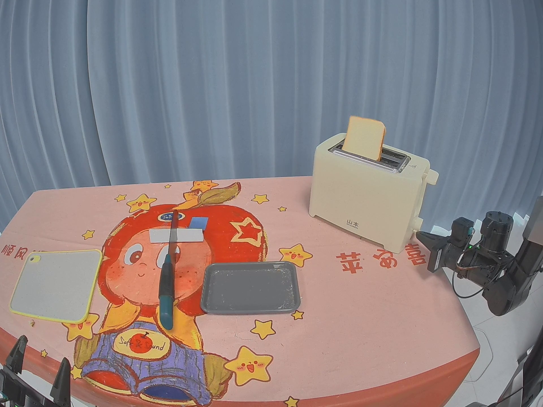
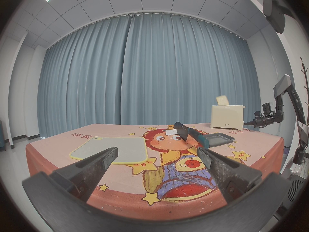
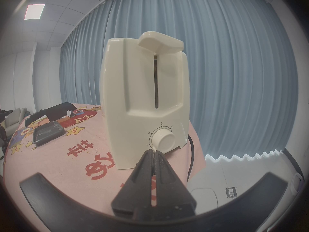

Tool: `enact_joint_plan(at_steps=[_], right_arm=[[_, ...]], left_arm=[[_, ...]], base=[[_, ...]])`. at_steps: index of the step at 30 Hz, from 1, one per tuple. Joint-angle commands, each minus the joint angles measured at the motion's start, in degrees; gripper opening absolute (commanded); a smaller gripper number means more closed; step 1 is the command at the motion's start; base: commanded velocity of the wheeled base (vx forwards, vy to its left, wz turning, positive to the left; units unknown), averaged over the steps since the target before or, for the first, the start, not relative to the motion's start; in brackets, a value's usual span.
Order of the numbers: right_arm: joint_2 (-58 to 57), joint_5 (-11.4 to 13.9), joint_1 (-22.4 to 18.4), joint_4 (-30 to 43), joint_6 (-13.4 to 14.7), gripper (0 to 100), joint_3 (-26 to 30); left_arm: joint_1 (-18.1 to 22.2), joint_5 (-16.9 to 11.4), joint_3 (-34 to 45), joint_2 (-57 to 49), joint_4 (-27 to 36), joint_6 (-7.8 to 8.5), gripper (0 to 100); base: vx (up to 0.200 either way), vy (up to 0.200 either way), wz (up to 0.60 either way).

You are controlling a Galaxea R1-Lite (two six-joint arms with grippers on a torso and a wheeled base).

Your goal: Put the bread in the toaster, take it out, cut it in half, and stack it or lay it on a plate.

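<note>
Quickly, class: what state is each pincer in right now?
Left pincer: open, holding nothing.
Right pincer: shut, empty, pointing at the toaster.

Left arm point(image 1: 14, 391) low, jaws apart; right arm point(image 1: 500, 281) level, jaws together.

The bread point(image 1: 365, 137) juts free above the toaster point(image 1: 367, 202).

High from the head, looking forward and down over the whole table point(image 1: 362, 323). Low from the left wrist at the near left edge, facing far right. Close from the right wrist beside the toaster point(image 3: 135, 107), right end, facing left. Shared: toaster, tray point(image 1: 249, 288).
</note>
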Motion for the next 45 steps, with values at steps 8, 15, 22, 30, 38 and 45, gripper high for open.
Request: enact_joint_plan(at_steps=[8, 15, 22, 30, 38, 45], right_arm=[[-0.6, 0.0, 0.4, 0.0, 0.0, 0, 0.8], [-1.9, -0.1, 1.1, -0.1, -0.3, 0, 1.7], [-4.8, -0.6, 1.2, -0.1, -0.5, 0, 3.3], [-9.5, -0.6, 0.8, 0.0, -0.2, 0, 4.1], [-13.6, -0.6, 1.0, 0.2, -0.1, 0, 5.1], [-17.3, -0.6, 1.3, 0.4, -0.1, 0, 5.8]], left_arm=[[0.1, 0.0, 1.0, 0.0, 0.0, -0.01, 100], [0.0, 0.0, 1.0, -0.1, 0.0, -0.01, 100], [0.0, 0.0, 1.0, -0.1, 0.0, -0.01, 100], [0.0, 0.0, 1.0, -0.1, 0.0, -0.01, 100], [0.0, 0.0, 1.0, -0.1, 0.0, -0.01, 100], [0.0, 0.0, 1.0, -0.1, 0.0, -0.01, 100]], base=[[0.000, 0.000, 0.00], [0.000, 0.000, 0.00], [0.000, 0.000, 0.00], [0.000, 0.000, 0.00], [0.000, 0.000, 0.00], [0.000, 0.000, 0.00]])
